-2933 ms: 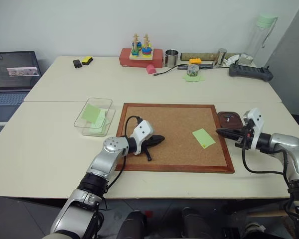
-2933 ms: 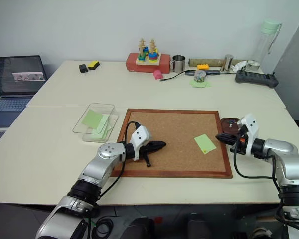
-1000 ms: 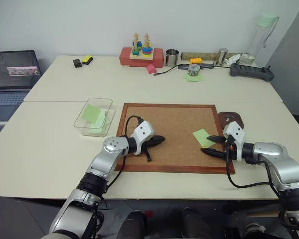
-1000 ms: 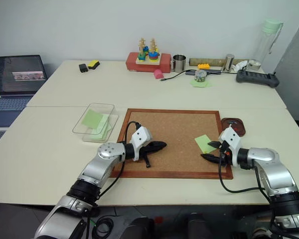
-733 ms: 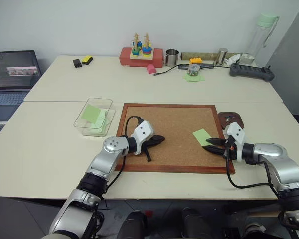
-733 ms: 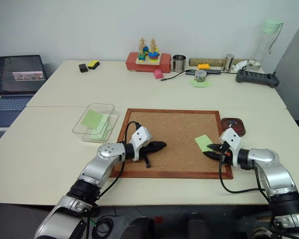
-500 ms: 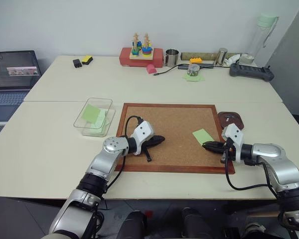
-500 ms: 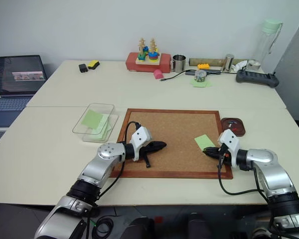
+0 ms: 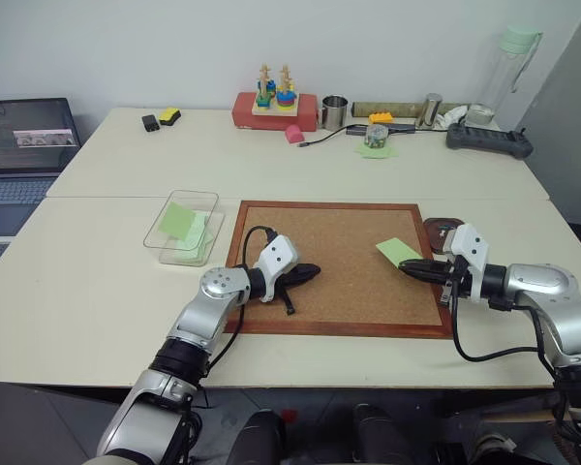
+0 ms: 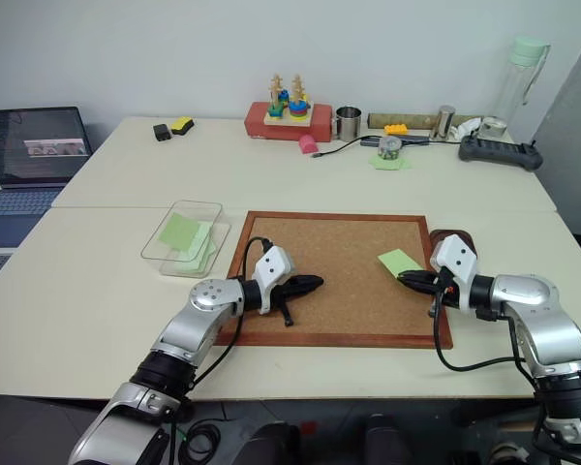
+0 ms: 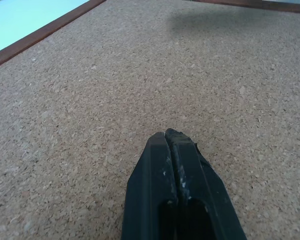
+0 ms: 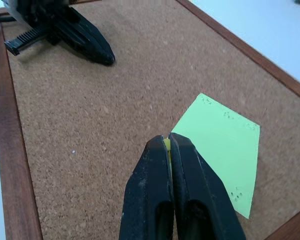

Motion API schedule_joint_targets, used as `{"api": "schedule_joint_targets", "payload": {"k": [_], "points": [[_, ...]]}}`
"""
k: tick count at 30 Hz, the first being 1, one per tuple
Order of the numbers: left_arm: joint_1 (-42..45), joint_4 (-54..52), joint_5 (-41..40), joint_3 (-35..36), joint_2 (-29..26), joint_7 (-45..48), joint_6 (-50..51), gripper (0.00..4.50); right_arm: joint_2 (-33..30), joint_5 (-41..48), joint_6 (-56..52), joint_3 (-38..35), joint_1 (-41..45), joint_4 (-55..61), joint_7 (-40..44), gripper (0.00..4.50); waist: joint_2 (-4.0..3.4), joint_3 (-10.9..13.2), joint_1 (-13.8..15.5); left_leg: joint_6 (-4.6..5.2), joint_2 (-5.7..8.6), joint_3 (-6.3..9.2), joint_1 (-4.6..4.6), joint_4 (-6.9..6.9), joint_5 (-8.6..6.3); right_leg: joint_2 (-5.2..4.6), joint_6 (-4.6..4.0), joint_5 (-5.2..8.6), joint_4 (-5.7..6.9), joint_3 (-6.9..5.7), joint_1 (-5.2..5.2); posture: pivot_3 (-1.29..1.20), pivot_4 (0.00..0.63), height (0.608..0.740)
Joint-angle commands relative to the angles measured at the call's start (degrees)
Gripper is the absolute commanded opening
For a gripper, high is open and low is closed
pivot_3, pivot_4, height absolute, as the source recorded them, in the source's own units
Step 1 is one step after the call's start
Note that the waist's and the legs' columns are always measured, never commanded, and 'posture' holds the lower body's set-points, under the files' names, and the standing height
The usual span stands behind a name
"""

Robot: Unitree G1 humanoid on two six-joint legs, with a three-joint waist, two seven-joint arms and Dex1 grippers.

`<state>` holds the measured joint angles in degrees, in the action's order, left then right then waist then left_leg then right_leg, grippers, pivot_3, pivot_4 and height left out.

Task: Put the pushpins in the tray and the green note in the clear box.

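Note:
The green note (image 9: 398, 251) hangs tilted just above the right side of the corkboard (image 9: 339, 242). My right gripper (image 9: 408, 265) is shut at the note's near corner. In the right wrist view a yellow pushpin (image 12: 166, 145) shows between the fingertips (image 12: 155, 150), right at the edge of the note (image 12: 220, 150). The dark brown tray (image 9: 434, 227) sits just behind this gripper, partly hidden by it. The clear box (image 9: 155, 231) stands left of the corkboard with green sheets inside. My left gripper (image 9: 313, 270) lies shut and empty on the cork.
A laptop (image 9: 24, 136) stands at the far left. Along the back of the table are a red toy stacker (image 9: 274, 108), a metal cup (image 9: 333, 112), another green sheet (image 9: 376, 150), a black device (image 9: 487, 140) and a bottle (image 9: 508, 68).
My right gripper closed at the note's near corner, then rose and drew back to the right; the note lifted off the cork with it. The left gripper stayed put.

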<state>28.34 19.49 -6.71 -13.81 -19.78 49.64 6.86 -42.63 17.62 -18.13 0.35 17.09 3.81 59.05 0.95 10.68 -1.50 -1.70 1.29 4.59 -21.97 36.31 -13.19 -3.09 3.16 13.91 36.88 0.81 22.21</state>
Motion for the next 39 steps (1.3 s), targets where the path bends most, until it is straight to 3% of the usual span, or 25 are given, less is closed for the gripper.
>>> {"api": "schedule_joint_targets", "payload": {"k": [1, 2, 3, 5, 9, 14, 22, 30, 39], "points": [[-1.3, -4.0, -3.7, 3.4, -0.7, 0.1, 7.7, 0.0, -0.8, 0.0, 2.0, -1.1, 2.3, 4.7, -0.1, 0.01, 0.03, 0.0, 0.0, 0.0, 0.0, 0.0, 0.0, 0.0, 0.0, 0.0, 0.0, 0.0, 0.0, 0.0, 0.01, 0.0, 0.15, 0.74], [-1.6, -6.9, -5.9, 4.7, -0.9, 0.3, 10.2, 0.0, -0.6, -0.6, 2.7, -0.9, 2.6, 5.1, -0.5, 0.01, 0.07, 0.1, -0.2, 0.0, 0.0, 0.0, 0.0, 0.0, 0.0, 0.0, 0.0, 0.0, 0.0, 0.01, 0.01, 0.0, 0.15, 0.74], [-2.0, -9.6, -7.9, 5.7, -1.1, 0.6, 12.7, 0.38, -0.4, -1.0, 3.3, -0.8, 2.8, 5.3, -0.8, 0.0, 0.1, 0.1, -0.4, 0.0, -0.02, 0.01, -0.03, 0.0, 0.0, 0.0, 0.0, 0.0, 0.02, 0.03, 0.06, 0.0, 0.15, 0.74], [-4.1, -18.5, -16.3, 8.4, -1.4, 1.5, 22.7, 0.64, 0.9, -2.2, 5.1, -0.7, 3.7, 5.3, -2.9, 0.0, 0.23, 0.2, -0.5, 0.0, -0.05, 0.04, -0.08, -0.1, 0.0, 0.02, 0.0, 0.0, 0.0, 0.03, 0.15, 0.0, 0.15, 0.74], [-7.3, -29.0, -29.2, 13.1, 2.0, -2.6, 36.9, 1.26, 2.0, -4.0, 9.0, 0.2, 4.3, 5.5, -4.0, 0.0, 0.26, 0.2, -0.2, -0.04, -0.04, 0.11, -0.56, -0.27, 0.0, 0.0, -0.01, 0.18, 0.01, -0.02, 0.63, 0.0, 0.15, 0.74], [-6.4, -31.2, -42.4, 20.1, 10.3, -11.6, 46.5, 2.25, 2.3, -8.1, 17.2, 2.1, 5.0, 5.2, -4.0, 0.0, 0.28, 0.2, 0.7, -0.06, 0.07, 0.15, -0.99, -0.22, 0.01, -0.08, -0.2, 0.04, 0.03, -0.02, 1.05, 0.0, 0.15, 0.74], [-4.2, -28.1, -46.8, 21.5, 16.9, -18.9, 48.1, 3.59, 3.5, -11.2, 25.2, 4.2, 6.9, 6.1, -4.5, 0.0, 0.29, 0.2, 1.1, -0.12, 0.07, -0.04, -0.91, -0.19, 0.05, -0.01, -0.03, 0.14, 0.07, 0.02, 1.01, 0.0, 0.15, 0.74], [-3.8, -26.6, -44.3, 19.2, 15.9, -17.9, 46.0, 3.59, 3.8, -11.0, 25.1, 4.6, 8.4, 7.0, -4.3, 0.0, 0.29, 0.2, 1.2, -0.22, 0.1, -0.03, -0.92, -0.19, 0.11, 0.0, -0.25, 0.01, 0.06, 0.02, 1.0, 0.0, 0.15, 0.74], [-6.1, -30.7, -41.5, 16.0, 5.8, -9.6, 43.1, 3.59, 4.1, -10.5, 24.3, 4.3, 10.0, 7.7, -4.5, 0.0, 0.29, 0.2, 1.2, -0.23, 0.06, -0.01, -0.88, -0.21, 0.12, 0.07, -0.27, 0.01, 0.09, 0.0, 1.0, 0.0, 0.15, 0.74]]}}
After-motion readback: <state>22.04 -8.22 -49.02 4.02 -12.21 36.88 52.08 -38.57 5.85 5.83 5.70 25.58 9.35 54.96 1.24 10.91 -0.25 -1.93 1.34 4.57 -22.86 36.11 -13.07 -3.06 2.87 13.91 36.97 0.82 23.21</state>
